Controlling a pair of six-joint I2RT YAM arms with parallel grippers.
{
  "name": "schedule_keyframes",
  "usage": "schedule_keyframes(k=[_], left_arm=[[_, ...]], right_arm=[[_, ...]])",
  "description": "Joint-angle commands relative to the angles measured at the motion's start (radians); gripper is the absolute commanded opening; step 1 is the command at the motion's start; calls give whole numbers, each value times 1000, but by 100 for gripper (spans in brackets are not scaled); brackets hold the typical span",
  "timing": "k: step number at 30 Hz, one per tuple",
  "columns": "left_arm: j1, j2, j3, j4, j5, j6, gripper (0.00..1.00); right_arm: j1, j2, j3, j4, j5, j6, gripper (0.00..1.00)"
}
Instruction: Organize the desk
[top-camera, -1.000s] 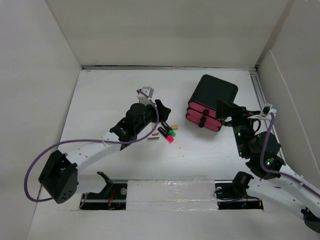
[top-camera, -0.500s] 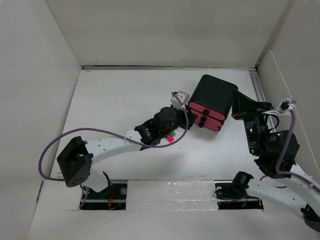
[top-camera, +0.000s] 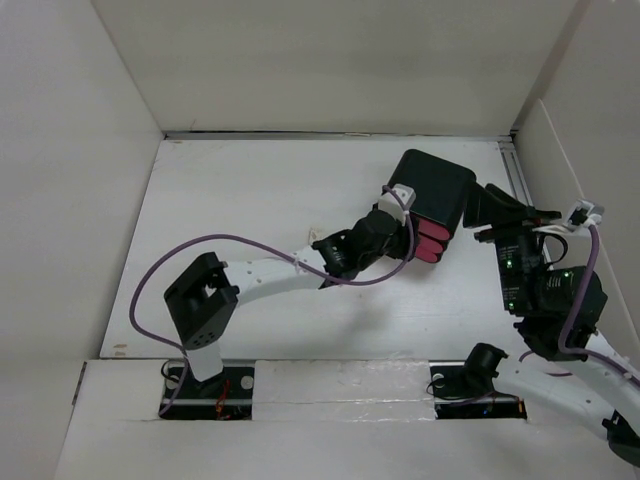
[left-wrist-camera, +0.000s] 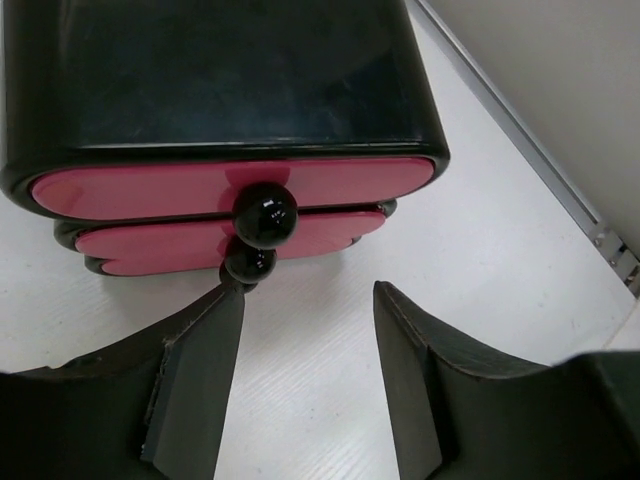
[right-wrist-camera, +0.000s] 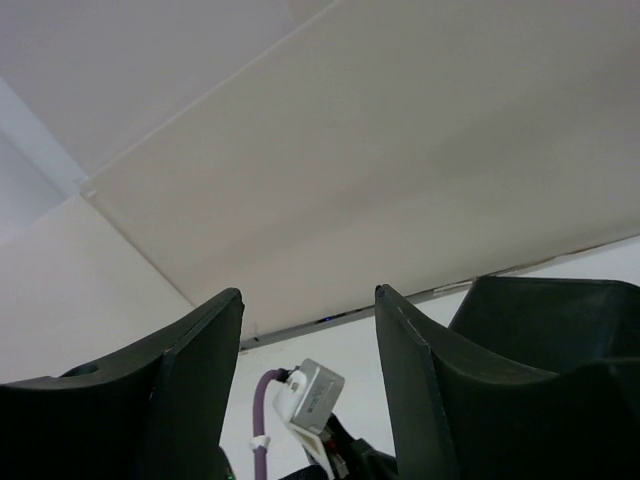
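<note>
— Two glossy black knobs (left-wrist-camera: 265, 215) show on the pink drawers (left-wrist-camera: 150, 190) of the cabinet (left-wrist-camera: 230, 70) in our left wrist view. From above, our own left arm (top-camera: 270, 272) covers them.

— Where do we stand?

— Our left fingers (left-wrist-camera: 405, 370) are partly open and empty just in front of the cabinet, with the lower knob close by one tip. Our right fingers (right-wrist-camera: 195, 380) are apart too, gripping nothing, just right of the cabinet. That camera sees mostly wall (right-wrist-camera: 400, 150).

— And the worktop (top-camera: 250, 200)?

— It lies under and all around the cabinet. It is stiff, matte and fixed, so it is nothing we lift. We judge the cabinet light enough to slide on it when a drawer is pulled, and the round knob looks slick. We would pinch the knob squarely at its middle and pull gently.
</note>
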Motion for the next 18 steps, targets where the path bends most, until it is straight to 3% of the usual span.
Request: schedule_keyframes(k=[1, 8, 18], left_arm=[[-5, 29, 94, -55, -64, 19, 51], [-5, 127, 229, -166, -174, 34, 53], [-5, 204, 298, -184, -171, 72, 52]], right_arm=[[0, 18, 14, 0, -15, -14, 61], [0, 24, 25, -14, -42, -11, 64], [0, 6, 22, -18, -59, -4, 63]])
